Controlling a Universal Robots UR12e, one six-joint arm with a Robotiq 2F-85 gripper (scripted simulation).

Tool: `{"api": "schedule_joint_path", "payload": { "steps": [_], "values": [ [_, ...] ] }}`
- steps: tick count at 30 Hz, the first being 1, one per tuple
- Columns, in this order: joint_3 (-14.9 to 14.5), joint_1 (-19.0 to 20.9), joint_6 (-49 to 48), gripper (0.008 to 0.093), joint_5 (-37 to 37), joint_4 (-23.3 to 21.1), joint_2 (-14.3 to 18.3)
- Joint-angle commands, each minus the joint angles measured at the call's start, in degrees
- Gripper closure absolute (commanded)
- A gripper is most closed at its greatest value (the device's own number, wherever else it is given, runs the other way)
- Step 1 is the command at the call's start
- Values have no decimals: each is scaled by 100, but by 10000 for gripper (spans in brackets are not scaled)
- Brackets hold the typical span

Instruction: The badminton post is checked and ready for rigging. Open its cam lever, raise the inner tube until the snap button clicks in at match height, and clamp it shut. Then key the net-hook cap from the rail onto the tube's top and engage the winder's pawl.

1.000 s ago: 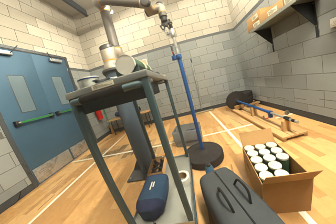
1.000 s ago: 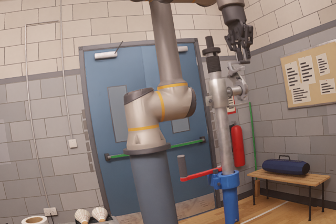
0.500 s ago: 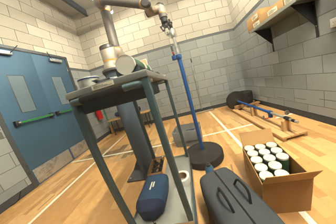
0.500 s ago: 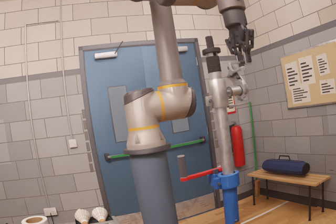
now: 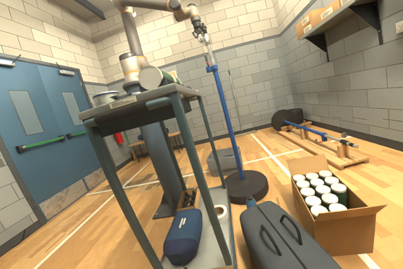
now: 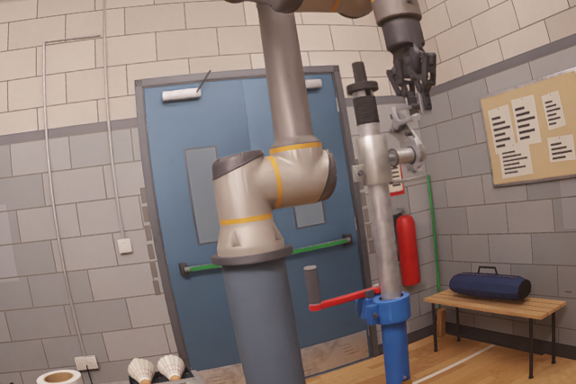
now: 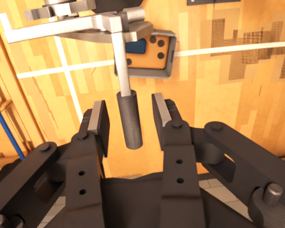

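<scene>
The badminton post [image 5: 228, 123] stands on a black round base [image 5: 246, 186], with a blue outer tube and a raised silver inner tube [image 6: 384, 231]. A dark cap [image 6: 360, 87] sits on the tube's top. The red cam lever [image 6: 342, 298] sticks out sideways from the blue collar [image 6: 384, 308]. The winder [image 6: 405, 152] is mounted on the silver tube's right side. My gripper [image 7: 130, 117] is just above the winder, pointing down. It is open and holds nothing. The winder's dark cylindrical handle [image 7: 129, 120] stands between the fingers, with room on each side.
A grey bin [image 7: 150, 57] lies on the floor far below the gripper. A steel cart [image 5: 146, 129] stands beside my pedestal. A carton of tubes [image 5: 325, 201] and a dark case [image 5: 280, 236] sit near the base. A second post [image 5: 319, 136] rests on a pallet.
</scene>
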Motion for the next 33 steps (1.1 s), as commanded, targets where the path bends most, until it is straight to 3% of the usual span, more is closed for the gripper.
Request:
{"api": "schedule_joint_path", "payload": {
  "steps": [1,22,33],
  "values": [
    [-5,0,0,614,0,-3,-2],
    [1,0,0,614,0,-12,2],
    [1,0,0,824,0,-12,2]
  ]
}}
